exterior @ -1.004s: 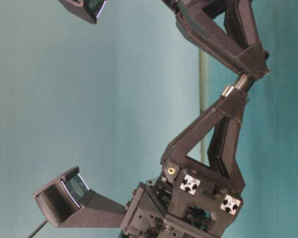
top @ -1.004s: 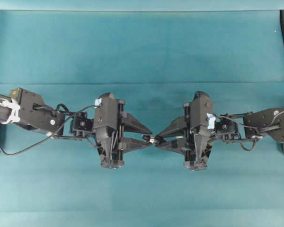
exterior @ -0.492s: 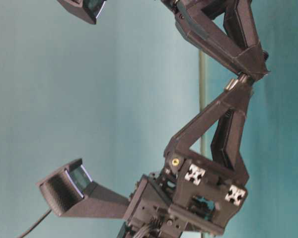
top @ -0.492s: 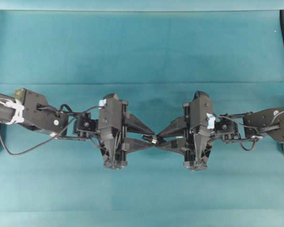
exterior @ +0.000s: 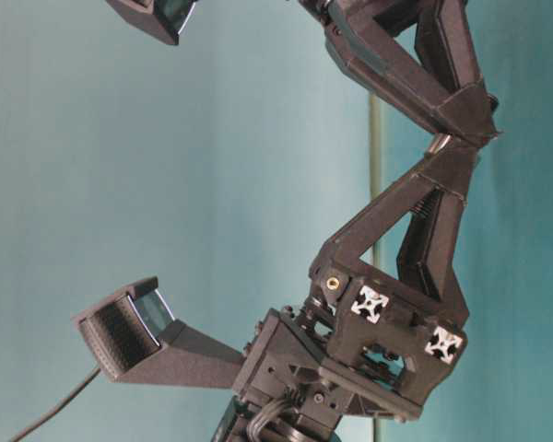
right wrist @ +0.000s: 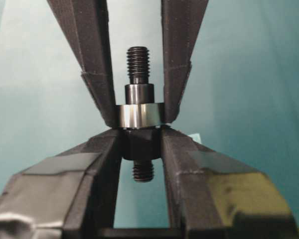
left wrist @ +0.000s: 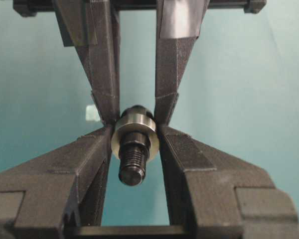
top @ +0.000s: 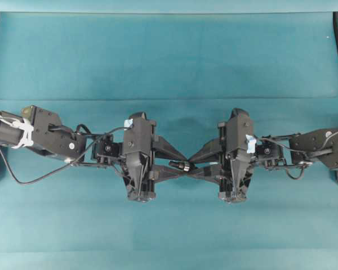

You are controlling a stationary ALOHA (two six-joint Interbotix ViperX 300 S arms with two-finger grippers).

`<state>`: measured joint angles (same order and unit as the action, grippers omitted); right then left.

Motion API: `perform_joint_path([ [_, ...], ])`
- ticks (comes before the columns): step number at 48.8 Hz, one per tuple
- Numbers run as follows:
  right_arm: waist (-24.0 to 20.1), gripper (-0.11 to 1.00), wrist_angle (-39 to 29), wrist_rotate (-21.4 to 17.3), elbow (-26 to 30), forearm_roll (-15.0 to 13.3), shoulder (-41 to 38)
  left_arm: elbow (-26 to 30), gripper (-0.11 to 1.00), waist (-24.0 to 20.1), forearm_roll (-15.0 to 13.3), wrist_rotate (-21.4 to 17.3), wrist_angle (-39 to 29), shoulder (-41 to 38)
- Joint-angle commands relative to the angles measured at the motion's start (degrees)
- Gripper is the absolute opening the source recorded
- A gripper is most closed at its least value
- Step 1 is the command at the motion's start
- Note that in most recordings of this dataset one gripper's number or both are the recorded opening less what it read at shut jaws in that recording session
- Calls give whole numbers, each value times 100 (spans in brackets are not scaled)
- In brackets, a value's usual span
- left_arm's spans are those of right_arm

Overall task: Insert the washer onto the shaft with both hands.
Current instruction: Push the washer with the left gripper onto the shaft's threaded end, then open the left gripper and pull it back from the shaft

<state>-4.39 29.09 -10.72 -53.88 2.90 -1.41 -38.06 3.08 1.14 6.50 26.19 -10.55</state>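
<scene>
The left black triangular-jawed gripper (left wrist: 134,127) is clamped on the thick grey metal ring washer (left wrist: 135,130). The right black gripper (right wrist: 138,130) pinches the wide middle step of the dark grey stepped metal shaft (right wrist: 139,94). The washer sits threaded on the shaft, flush against that step, with the shaft's threaded end (left wrist: 132,164) poking through toward the left wrist camera. From overhead, the two sets of jaw tips meet at the washer (top: 185,166), above the teal cloth table (top: 169,56). A small pale blue-white scrap (left wrist: 91,113) lies on the cloth just left of the washer (partly hidden behind a jaw). Nothing else crowds the joint.
</scene>
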Motion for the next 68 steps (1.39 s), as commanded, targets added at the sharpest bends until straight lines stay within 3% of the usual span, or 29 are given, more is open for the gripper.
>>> perform_joint_path([
  [1, -18, 0, 53, -35, 114, -9, 44, 97, 37, 0, 9, 18, 9, 35],
  [17, -18, 0, 53, -44, 114, -9, 44, 123, 39, 0, 9, 18, 18, 62],
  [24, -18, 0, 44, -35, 114, -9, 44, 123, 80, -9, 9, 35, 9, 141],
  [28, -18, 0, 35, -35, 114, -9, 44, 105, 93, -9, 9, 79, 0, 193],
  [53, -18, 0, 9, -44, 114, -9, 44, -9, 91, 9, 9, 105, -26, 334],
  [68, -18, 0, -18, -26, 114, -9, 44, -448, 91, 44, 9, 97, -984, 1230],
])
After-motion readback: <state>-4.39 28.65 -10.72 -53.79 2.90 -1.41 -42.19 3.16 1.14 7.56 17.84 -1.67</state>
